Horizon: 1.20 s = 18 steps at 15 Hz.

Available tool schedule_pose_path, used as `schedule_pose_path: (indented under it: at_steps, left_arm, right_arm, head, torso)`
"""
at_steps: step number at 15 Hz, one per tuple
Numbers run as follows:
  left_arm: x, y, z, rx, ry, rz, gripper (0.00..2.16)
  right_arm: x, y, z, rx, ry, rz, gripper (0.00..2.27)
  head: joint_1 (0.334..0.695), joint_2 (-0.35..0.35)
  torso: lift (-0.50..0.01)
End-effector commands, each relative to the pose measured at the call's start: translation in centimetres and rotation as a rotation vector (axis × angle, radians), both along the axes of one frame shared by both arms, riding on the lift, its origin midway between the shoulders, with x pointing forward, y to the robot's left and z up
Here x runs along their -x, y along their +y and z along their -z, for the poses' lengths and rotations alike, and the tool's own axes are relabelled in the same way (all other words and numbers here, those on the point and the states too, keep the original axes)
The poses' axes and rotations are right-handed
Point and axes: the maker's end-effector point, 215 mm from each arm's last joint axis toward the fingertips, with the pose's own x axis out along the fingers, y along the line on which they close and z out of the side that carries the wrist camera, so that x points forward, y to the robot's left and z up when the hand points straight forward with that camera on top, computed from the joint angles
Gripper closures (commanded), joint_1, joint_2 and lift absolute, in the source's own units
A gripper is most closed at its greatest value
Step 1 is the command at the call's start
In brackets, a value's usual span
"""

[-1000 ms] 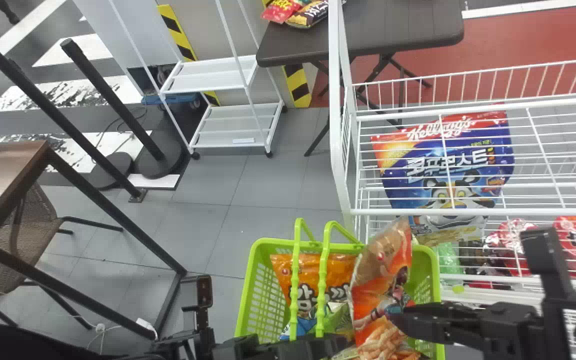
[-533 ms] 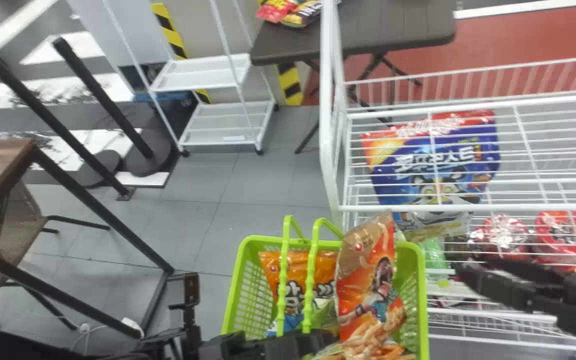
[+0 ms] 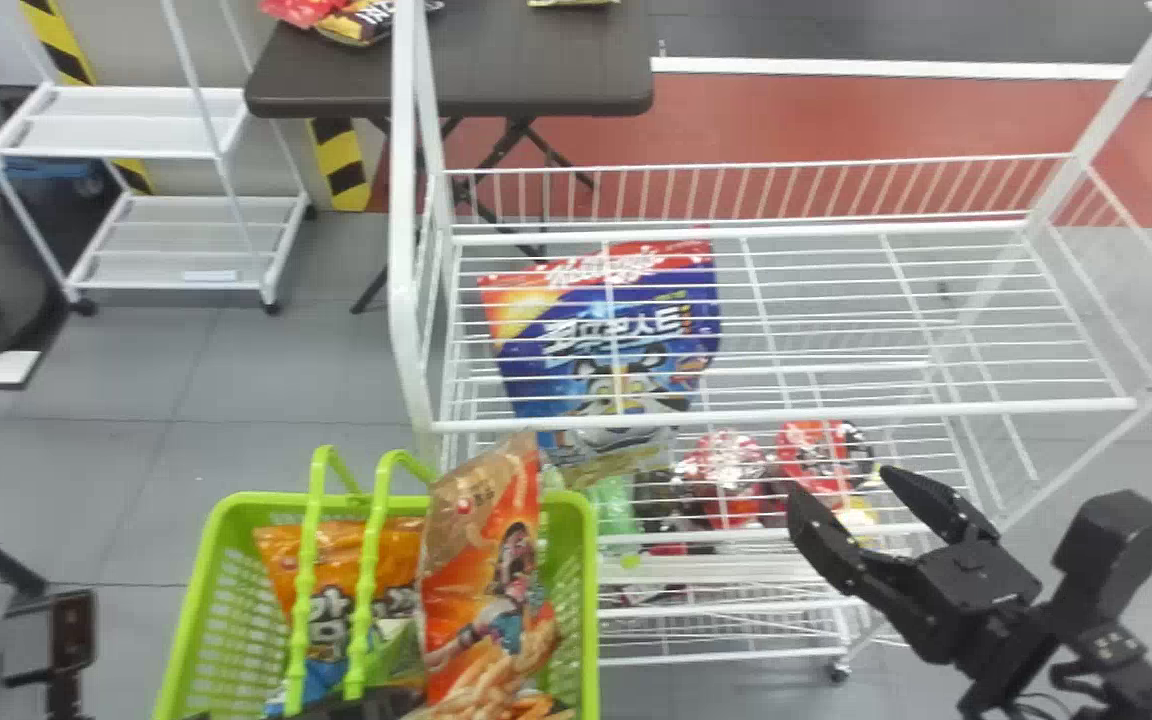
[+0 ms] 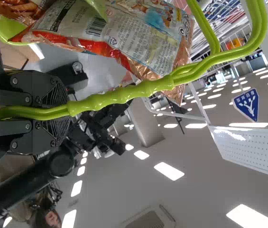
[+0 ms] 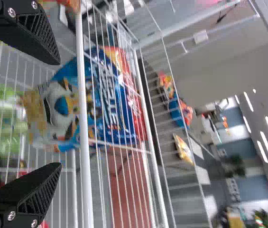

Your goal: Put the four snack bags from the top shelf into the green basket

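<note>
Snack bags sit in the green basket, just beside the left gripper, whose fingers pinch its handles. Well apart, the right gripper holds its fingers spread, with the white wire rack beyond their tips.

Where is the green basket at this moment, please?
In the head view, the green basket is at the lower left, just left of the white wire rack, with an orange snack bag poking above its rim.

head view's edge crops the green basket
</note>
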Motion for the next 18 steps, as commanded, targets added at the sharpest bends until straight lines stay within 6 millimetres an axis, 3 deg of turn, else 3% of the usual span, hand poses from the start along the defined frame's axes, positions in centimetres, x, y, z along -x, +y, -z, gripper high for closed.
schedule_pose_path:
  at_steps: [1,5,18]
  left_arm:
    - [0.2,-0.3,-0.1,0.010,-0.001,0.009,2.15]
    - [0.4,-0.7,-0.2,0.015,0.000,0.018,2.15]
    - [1.8,-0.3,-0.2,0.013,0.007,-0.008,2.15]
  right_arm:
    - [0.9,-0.1,-1.1,0.035,-0.066,0.003,0.04]
    - [2.0,0.4,-1.1,0.084,-0.094,0.004,0.06]
    - [2.4,0.7,-1.6,0.084,-0.107,0.030,0.06]
  head:
    - [0.695,-0.074]
    - [0.695,-0.093]
    - [0.695,-0.081]
  torso:
    - [0.000]
    - [0.000]
    - [0.000]
